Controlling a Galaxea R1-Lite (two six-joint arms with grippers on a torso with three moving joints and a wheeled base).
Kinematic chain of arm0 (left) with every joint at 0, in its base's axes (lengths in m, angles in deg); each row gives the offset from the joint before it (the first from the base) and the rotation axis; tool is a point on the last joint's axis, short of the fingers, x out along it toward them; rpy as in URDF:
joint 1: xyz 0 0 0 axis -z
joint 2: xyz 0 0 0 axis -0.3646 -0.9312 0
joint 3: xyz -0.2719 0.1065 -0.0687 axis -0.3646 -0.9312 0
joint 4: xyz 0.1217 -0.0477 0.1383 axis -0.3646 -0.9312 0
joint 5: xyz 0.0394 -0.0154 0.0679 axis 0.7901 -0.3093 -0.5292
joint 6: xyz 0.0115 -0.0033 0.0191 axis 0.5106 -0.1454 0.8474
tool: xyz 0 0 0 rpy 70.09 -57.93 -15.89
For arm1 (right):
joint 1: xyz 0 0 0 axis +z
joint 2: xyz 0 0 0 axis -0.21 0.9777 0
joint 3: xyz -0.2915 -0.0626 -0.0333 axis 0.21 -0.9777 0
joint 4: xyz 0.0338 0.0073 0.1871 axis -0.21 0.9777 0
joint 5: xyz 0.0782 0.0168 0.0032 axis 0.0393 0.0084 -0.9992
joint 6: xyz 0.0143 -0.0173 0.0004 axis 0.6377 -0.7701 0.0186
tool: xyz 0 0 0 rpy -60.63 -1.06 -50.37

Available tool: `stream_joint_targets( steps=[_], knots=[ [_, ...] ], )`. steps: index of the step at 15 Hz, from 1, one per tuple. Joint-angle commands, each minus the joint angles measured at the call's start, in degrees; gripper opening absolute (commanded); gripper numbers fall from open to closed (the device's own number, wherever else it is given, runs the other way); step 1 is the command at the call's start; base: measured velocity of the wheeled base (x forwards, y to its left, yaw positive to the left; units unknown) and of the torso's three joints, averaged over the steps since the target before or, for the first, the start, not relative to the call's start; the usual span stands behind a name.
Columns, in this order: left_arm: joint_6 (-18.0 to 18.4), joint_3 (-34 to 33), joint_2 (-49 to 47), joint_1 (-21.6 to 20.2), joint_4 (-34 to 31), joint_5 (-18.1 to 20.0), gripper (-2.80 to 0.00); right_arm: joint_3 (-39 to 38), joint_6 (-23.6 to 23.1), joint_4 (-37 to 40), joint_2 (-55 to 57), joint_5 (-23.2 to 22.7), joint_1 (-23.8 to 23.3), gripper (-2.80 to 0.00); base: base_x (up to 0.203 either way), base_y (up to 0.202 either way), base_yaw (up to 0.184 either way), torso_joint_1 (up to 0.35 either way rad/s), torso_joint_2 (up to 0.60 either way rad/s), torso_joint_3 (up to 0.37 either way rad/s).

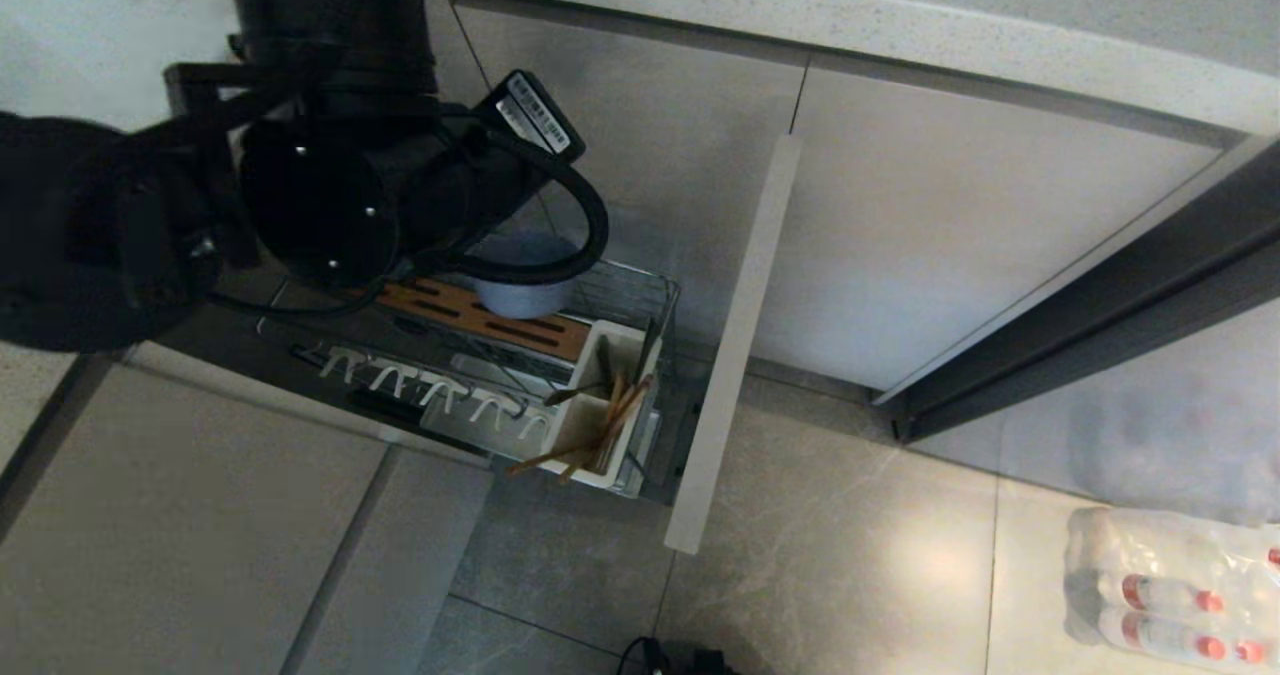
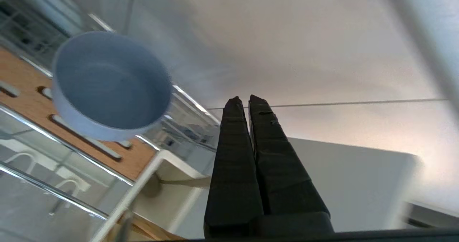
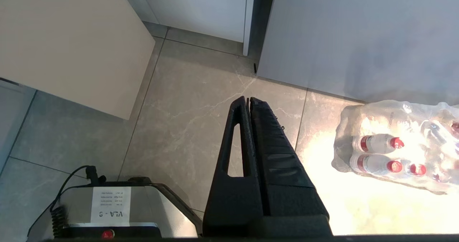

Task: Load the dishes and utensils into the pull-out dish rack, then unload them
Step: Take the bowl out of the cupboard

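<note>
The pull-out dish rack stands drawn out from the cabinet, its beige front panel toward me. A dusty-blue bowl sits upright on the brown slotted wooden strip. Wooden chopsticks and a silver fork lean in the white caddy. My left arm hangs over the rack's back part. In the left wrist view my left gripper is shut and empty, apart from the bowl, to its right. My right gripper is shut and empty over the floor tiles.
White hooks line the rack's near side. A wrapped pack of water bottles lies on the floor at the right. Closed cabinet doors stand behind the rack under the countertop. My base shows in the right wrist view.
</note>
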Motion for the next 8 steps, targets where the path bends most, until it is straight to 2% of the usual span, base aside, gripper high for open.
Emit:
stream_joint_targets(
  steps=[1,3,5,7,8],
  knots=[
    [-0.15,0.46,-2.5,-0.77,0.03,-0.35,-2.8,0.0,0.0,-0.01,0.05,0.02,0.0,-2.8,0.0,0.0,0.0,0.0,0.0,0.0],
    [0.1,2.03,-3.57,-1.8,-2.32,-1.15,-2.8,0.0,0.03,-0.01,0.0,0.02,0.0,-2.8,0.0,0.0,0.0,0.0,0.0,0.0],
    [-0.33,5.08,-5.31,-2.46,-7.67,-3.9,-2.8,0.0,0.0,-0.01,0.09,0.02,0.0,-2.8,0.0,0.0,0.0,0.0,0.0,0.0],
    [-2.36,6.97,-5.77,-2.7,-11.89,-5.24,-2.8,0.0,0.0,-0.01,0.0,0.02,0.0,-2.8,0.0,0.0,0.0,0.0,0.0,0.0],
    [-3.56,8.57,-5.86,-2.76,-16.07,-5.72,-2.8,0.0,0.0,-0.01,0.09,0.02,0.0,-2.8,0.0,0.0,0.0,0.0,0.0,0.0]
  ],
)
